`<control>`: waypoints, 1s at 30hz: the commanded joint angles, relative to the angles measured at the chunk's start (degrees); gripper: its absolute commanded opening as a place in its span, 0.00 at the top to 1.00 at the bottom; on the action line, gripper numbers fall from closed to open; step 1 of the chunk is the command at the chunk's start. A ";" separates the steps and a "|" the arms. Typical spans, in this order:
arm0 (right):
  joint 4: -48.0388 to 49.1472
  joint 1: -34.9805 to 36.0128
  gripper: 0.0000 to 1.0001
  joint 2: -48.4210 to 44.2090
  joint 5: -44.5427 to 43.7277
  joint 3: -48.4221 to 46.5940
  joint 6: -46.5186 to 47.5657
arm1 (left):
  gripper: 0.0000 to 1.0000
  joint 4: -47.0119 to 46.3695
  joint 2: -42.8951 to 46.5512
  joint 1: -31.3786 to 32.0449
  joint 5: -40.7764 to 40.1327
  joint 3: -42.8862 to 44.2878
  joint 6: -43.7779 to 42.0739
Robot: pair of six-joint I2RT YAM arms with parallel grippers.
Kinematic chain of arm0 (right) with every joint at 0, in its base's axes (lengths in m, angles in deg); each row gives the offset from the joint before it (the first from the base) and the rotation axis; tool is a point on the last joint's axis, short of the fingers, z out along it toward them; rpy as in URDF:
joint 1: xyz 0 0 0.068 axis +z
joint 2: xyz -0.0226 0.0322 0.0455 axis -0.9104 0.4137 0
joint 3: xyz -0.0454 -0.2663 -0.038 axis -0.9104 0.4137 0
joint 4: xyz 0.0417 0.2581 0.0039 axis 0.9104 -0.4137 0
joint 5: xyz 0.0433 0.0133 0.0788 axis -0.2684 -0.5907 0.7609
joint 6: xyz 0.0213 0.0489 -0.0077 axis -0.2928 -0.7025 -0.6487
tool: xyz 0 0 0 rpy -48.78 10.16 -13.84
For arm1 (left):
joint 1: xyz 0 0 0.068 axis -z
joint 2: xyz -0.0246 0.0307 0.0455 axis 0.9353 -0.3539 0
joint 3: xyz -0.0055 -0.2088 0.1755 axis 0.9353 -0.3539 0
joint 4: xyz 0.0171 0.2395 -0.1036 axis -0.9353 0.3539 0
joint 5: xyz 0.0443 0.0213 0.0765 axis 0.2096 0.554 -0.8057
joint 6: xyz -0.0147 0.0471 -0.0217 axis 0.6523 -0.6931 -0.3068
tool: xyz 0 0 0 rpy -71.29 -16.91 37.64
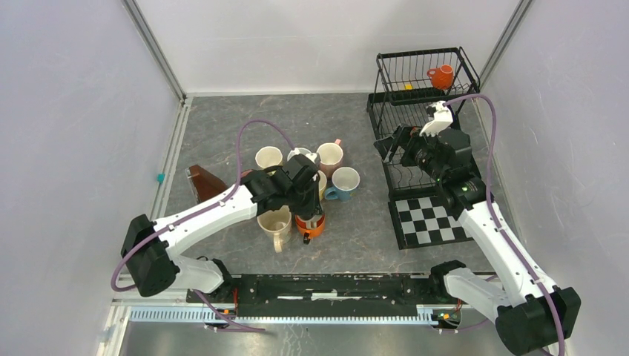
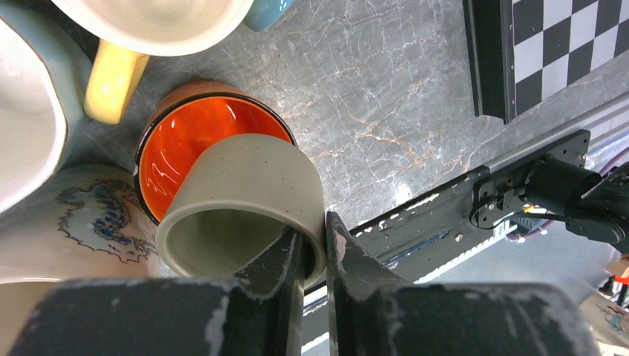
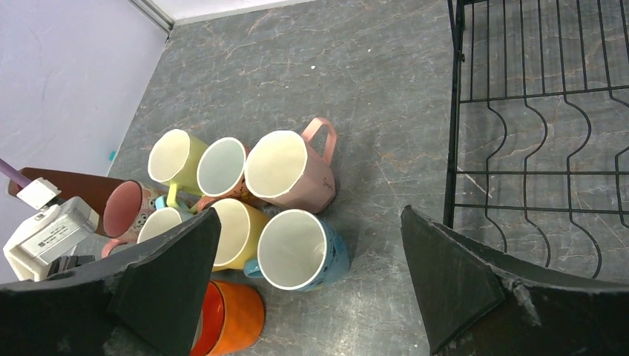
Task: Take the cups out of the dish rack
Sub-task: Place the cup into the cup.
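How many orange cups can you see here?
2. One orange cup sits in the dish rack, upper tier; the other stands on the table, under the grey cup in the left gripper. Others may be hidden.

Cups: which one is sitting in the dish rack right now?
The orange cup in the upper basket of the dish rack. The other cups, a second orange one included, are gathered out on the table.

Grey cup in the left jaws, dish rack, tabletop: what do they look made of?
Grey cup: likely ceramic, matte speckled glaze.
Dish rack: thin black wire, probably coated metal.
Tabletop: grey, marble-like veining; stone or printed laminate, cannot tell.
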 commanded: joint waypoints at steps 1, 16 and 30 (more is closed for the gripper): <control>1.63 -0.33 0.02 -0.66 0.99 0.42 1.21 | 0.98 -0.57 -0.86 0.17 -2.05 3.22 -2.27; 2.65 -0.41 0.02 -0.37 2.09 1.37 0.73 | 0.98 -0.30 -4.36 -0.27 -3.01 3.79 -2.09; 3.41 -0.45 0.02 -0.28 2.09 2.46 0.58 | 0.91 -1.54 -6.32 -1.23 -3.20 3.04 -2.80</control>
